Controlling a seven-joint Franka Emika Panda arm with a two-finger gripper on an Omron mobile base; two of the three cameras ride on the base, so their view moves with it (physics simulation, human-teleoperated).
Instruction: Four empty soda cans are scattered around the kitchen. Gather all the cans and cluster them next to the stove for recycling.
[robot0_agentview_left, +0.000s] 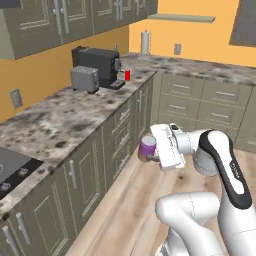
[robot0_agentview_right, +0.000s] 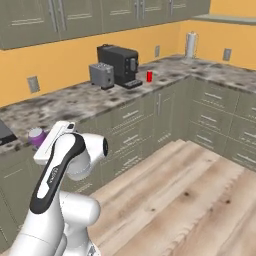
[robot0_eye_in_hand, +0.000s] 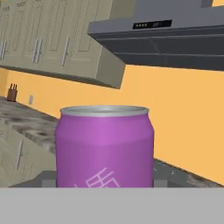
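A purple-pink soda can (robot0_agentview_left: 147, 146) with a silver top is held off the floor in front of the lower cabinets, and my gripper (robot0_agentview_left: 151, 151) is shut on it. The hand view has this can (robot0_eye_in_hand: 105, 146) upright and very close, hiding the fingertips. From the right base view the same can (robot0_agentview_right: 36, 136) peeks out behind my hand near the counter edge. A red soda can (robot0_agentview_left: 127, 75) stands far back on the counter beside the coffee machine, also seen from the right (robot0_agentview_right: 149, 76). The black stove (robot0_agentview_left: 11, 172) lies at the lower left, its corner (robot0_agentview_right: 4, 133) just left of the held can.
A black coffee machine (robot0_agentview_left: 97, 65) and a grey toaster (robot0_agentview_left: 84, 78) stand on the speckled counter (robot0_agentview_left: 65, 120). A paper towel roll (robot0_agentview_left: 145, 41) stands in the far corner. A range hood (robot0_eye_in_hand: 166, 39) hangs ahead of the hand. The wooden floor (robot0_agentview_right: 190, 200) lies open to the right.
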